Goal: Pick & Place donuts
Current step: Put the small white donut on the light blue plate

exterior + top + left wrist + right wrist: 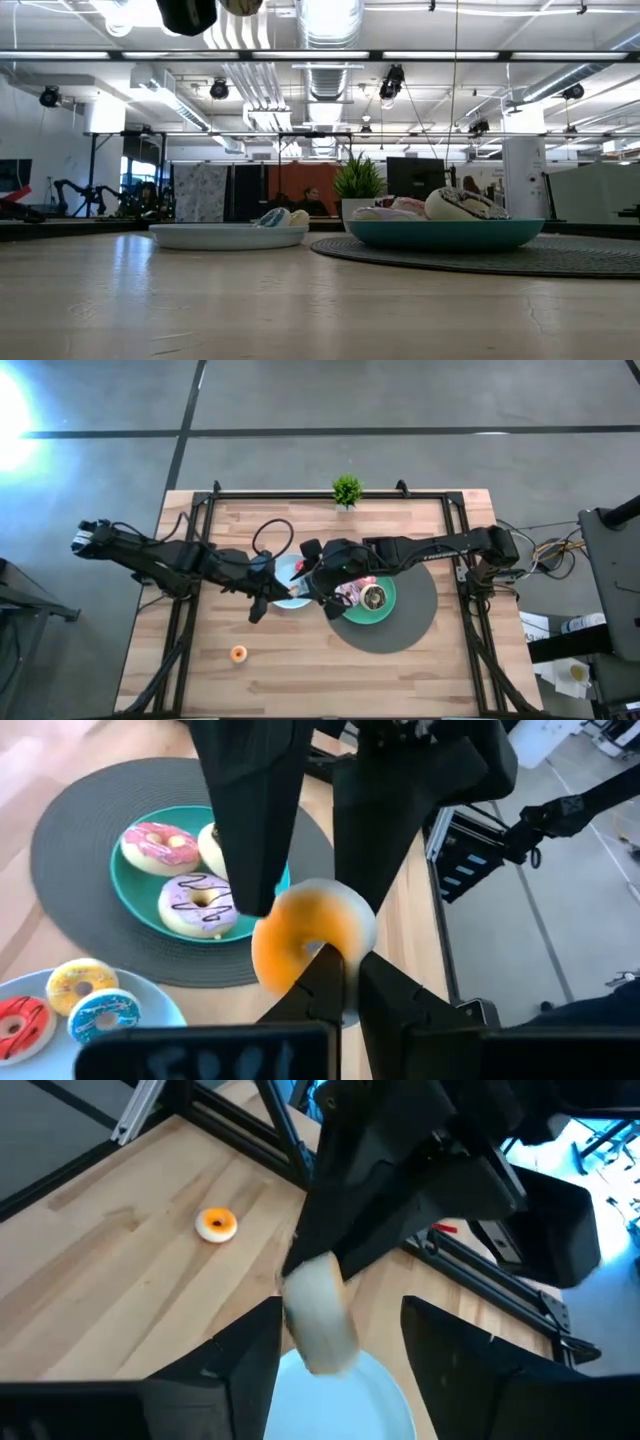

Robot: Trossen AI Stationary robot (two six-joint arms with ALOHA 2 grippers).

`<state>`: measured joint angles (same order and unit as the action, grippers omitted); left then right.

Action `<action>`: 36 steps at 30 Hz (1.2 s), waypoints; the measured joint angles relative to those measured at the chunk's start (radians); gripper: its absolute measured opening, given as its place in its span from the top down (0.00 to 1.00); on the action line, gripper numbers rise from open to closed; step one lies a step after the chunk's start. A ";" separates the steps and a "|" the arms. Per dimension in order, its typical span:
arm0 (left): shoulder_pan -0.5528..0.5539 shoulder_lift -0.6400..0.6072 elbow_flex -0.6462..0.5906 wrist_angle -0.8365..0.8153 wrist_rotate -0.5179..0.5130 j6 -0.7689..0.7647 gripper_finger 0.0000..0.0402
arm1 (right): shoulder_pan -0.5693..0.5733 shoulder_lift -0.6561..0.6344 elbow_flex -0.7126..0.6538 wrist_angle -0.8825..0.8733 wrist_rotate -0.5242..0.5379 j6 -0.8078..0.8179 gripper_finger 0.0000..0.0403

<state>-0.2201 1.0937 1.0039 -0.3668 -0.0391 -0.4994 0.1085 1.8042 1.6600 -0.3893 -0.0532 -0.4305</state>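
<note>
Donuts are being sorted onto plates: an orange donut [305, 935] is pinched by the left gripper [335, 970] above the light-blue plate [283, 572], presumably for a handover. The right gripper [340, 1330], half open around the donut, hovers beside that plate. Another mini donut [238, 653] lies well apart.

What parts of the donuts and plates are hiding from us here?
- High view: the light-blue plate is mostly covered by both arms, so its mini donuts can't be counted.
- Low view: donuts on the green plate show only their tops; the rim hides the rest.
- Left wrist view: the orange donut is partly hidden by the left gripper; a third green-plate donut sits behind the other arm.
</note>
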 joint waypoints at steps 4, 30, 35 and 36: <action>0.011 0.008 0.000 0.009 0.005 0.001 1.00 | 0.001 0.000 -0.003 0.000 0.000 0.001 0.56; 0.029 -0.011 -0.009 -0.065 -0.128 -0.100 0.80 | -0.003 0.002 -0.006 -0.130 -0.002 0.099 0.96; 0.023 -0.030 -0.007 -0.169 -0.169 -0.166 0.64 | -0.037 0.003 -0.017 -0.154 -0.003 0.278 0.96; 0.015 -0.036 -0.006 -0.180 -0.186 -0.196 0.63 | -0.050 0.012 -0.017 -0.153 -0.003 0.346 0.97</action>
<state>-0.2053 1.0579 0.9982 -0.5469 -0.2248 -0.6953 0.0586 1.8165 1.6428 -0.5423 -0.0559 -0.0841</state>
